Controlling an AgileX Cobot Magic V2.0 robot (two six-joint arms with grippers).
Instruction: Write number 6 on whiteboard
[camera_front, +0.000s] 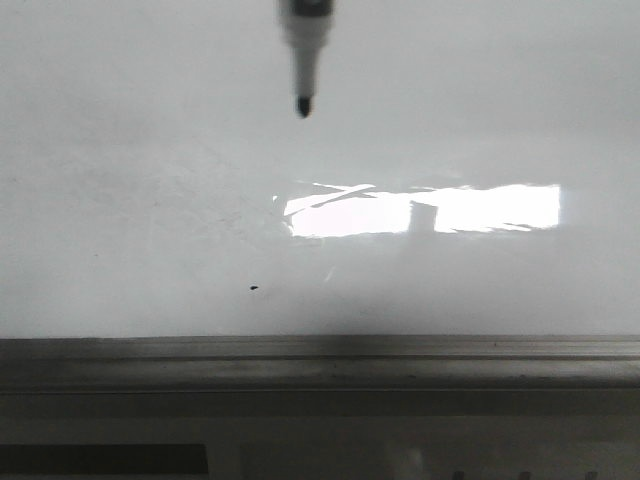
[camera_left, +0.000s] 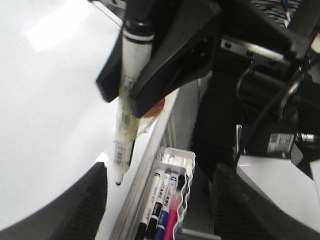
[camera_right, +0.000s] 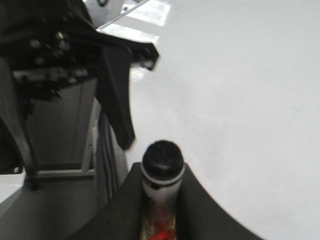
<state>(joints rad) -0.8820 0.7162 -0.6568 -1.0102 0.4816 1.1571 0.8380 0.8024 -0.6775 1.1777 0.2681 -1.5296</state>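
The whiteboard (camera_front: 150, 180) fills the front view, and no number 6 shows on it. My right gripper (camera_right: 161, 200) is shut on a white marker (camera_right: 162, 172) with a black end cap. In the left wrist view that gripper (camera_left: 150, 75) holds the marker (camera_left: 127, 120) tip-down over the board (camera_left: 45, 100). The black tip (camera_front: 302, 104) shows at the top of the front view. I cannot tell whether it touches the board. My left gripper (camera_left: 160, 210) is open and empty beside the board's edge.
A tiny black speck (camera_front: 253, 289) sits low on the board. Bright glare (camera_front: 420, 210) lies at the middle right. A grey metal edge strip (camera_front: 320, 350) runs along the front. A white tray (camera_left: 176, 165) beside the edge holds several markers.
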